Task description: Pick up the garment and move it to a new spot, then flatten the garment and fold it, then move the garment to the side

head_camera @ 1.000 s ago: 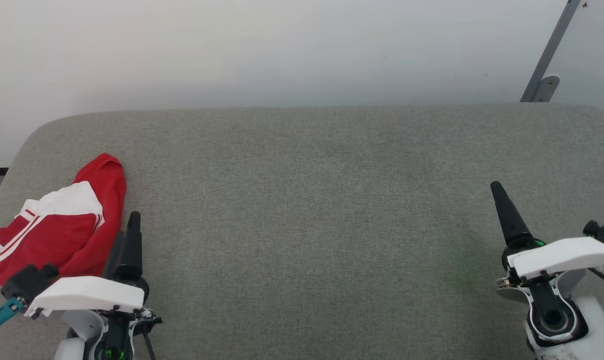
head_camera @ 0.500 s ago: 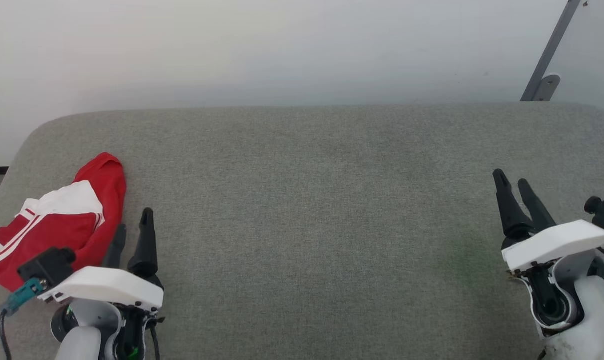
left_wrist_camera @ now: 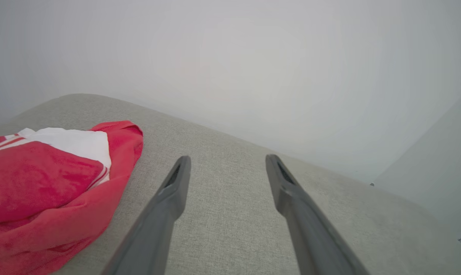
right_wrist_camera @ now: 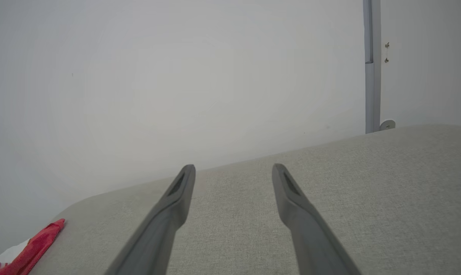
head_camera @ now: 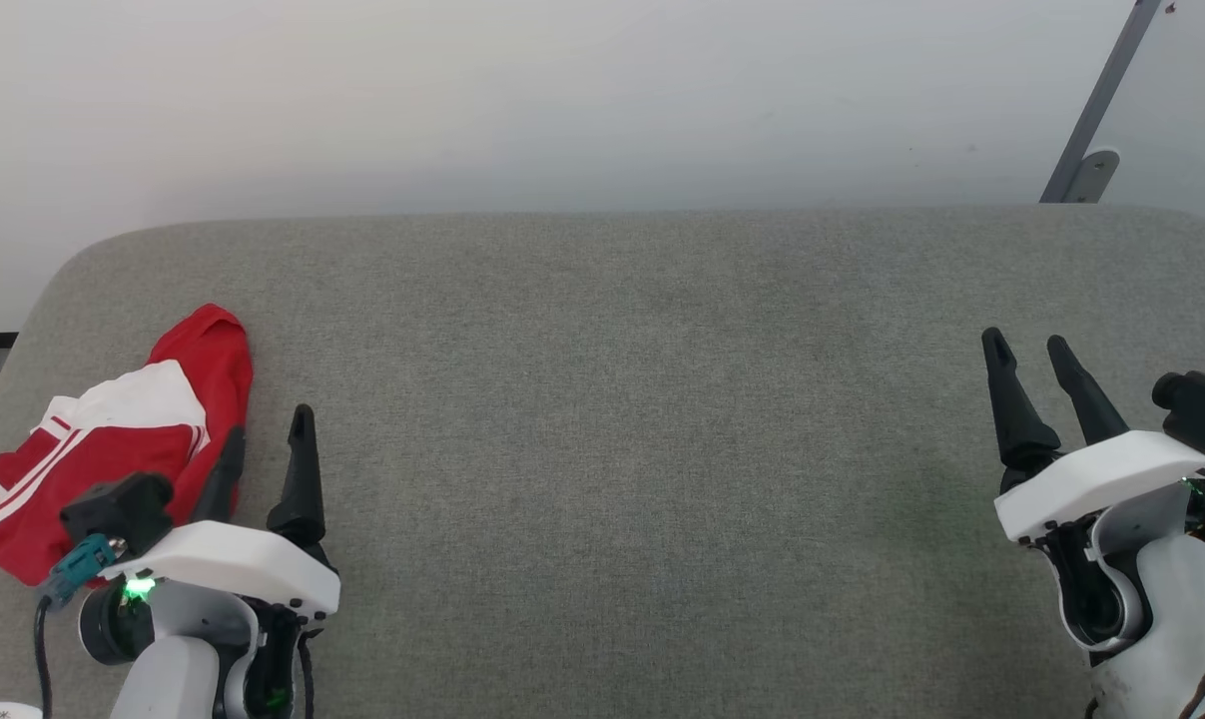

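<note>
Left hand (head_camera: pixel 268 429) gapes wide beside the garment (head_camera: pixel 113 459) (partly hiding it); right hand (head_camera: pixel 1024 343) likewise.

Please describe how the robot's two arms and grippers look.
The left gripper and right gripper each have two long, dark, tapering jaws rising from a white angular cover. The forearms are pale grey. A teal plug with a dark cable and a green light sit at the left wrist.

The shirt (head_camera: pixel 113 469) is soft, matt cloth. The table (head_camera: pixel 612 399) is covered in grey woven cloth, matt and slightly rough. The left gripper (head_camera: pixel 268 427) and right gripper (head_camera: pixel 1023 343) have dark matt plastic jaws under smooth white plastic covers (head_camera: pixel 1101 474). The wall (head_camera: pixel 562 100) is smooth and matt. The bar (head_camera: pixel 1101 100) looks like grey metal.
</note>
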You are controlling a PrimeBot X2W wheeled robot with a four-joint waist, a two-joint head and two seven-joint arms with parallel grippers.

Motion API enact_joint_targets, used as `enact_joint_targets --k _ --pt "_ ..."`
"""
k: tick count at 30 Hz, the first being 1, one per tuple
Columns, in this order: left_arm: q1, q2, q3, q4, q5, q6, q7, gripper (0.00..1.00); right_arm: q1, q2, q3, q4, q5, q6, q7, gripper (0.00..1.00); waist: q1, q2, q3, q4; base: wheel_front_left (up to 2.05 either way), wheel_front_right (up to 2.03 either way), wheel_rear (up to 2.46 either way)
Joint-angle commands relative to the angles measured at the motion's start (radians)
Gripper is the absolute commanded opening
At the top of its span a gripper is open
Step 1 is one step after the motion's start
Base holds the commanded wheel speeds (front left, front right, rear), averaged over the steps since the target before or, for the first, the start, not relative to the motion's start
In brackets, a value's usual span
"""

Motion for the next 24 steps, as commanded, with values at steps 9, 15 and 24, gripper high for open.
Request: enact_joint_targets --k 9,15,24 --pt "-0.026 0.020 -0.014 0.006 0.102 0.010 -0.033 1.00 -0.044 -0.019 0.006 0.015 -0.102 0.002 -0.035 1.00 0.0000 0.0000 -0.003 -0.001 0.00 0.00 0.00" --pt "-0.025 0.017 -0.004 0.012 0.133 -0.003 -0.048 1.00 -0.053 -0.029 0.012 0.029 -0.138 0.002 -0.050 1.00 0.0000 0.0000 -0.004 -0.003 0.00 0.00 0.00" --pt "-0.031 0.011 0.014 0.015 0.201 -0.015 -0.069 1.00 -0.064 -0.039 0.015 0.047 -0.182 0.002 -0.072 1.00 0.0000 0.0000 -0.004 -0.007 0.00 0.00 0.00"
